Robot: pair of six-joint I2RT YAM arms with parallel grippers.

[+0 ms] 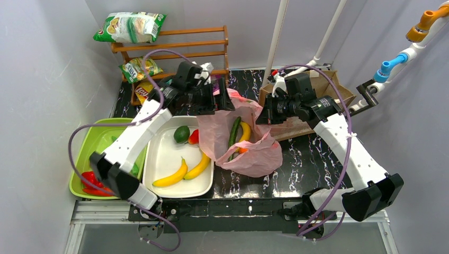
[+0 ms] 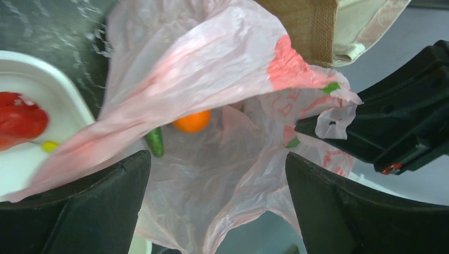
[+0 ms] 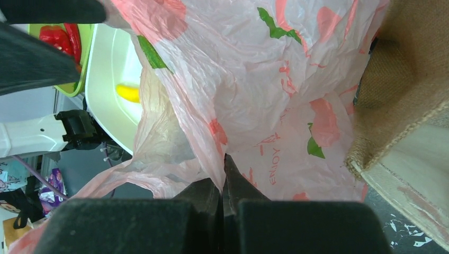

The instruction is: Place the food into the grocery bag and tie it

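The pink grocery bag (image 1: 254, 151) lies open mid-table. Inside it are a yellow banana (image 1: 245, 130), a round orange (image 1: 242, 150) and a green cucumber (image 1: 233, 133). My right gripper (image 1: 263, 114) is shut on the bag's right rim and holds it up; the wrist view shows the jaws (image 3: 225, 172) pinching the printed plastic (image 3: 275, 95). My left gripper (image 1: 221, 101) is open at the bag's back left rim. Its fingers (image 2: 79, 211) stand wide apart with loose bag plastic (image 2: 212, 174) between them and the orange (image 2: 192, 121) beyond.
A white tray (image 1: 161, 153) left of the bag holds two bananas (image 1: 172, 176), an avocado (image 1: 181, 133) and a red pepper (image 1: 194, 136). A green tray (image 1: 87, 153) holds red peppers. A brown bag (image 1: 323, 84) lies back right. A wooden shelf (image 1: 174, 47) with chip bags stands at the back.
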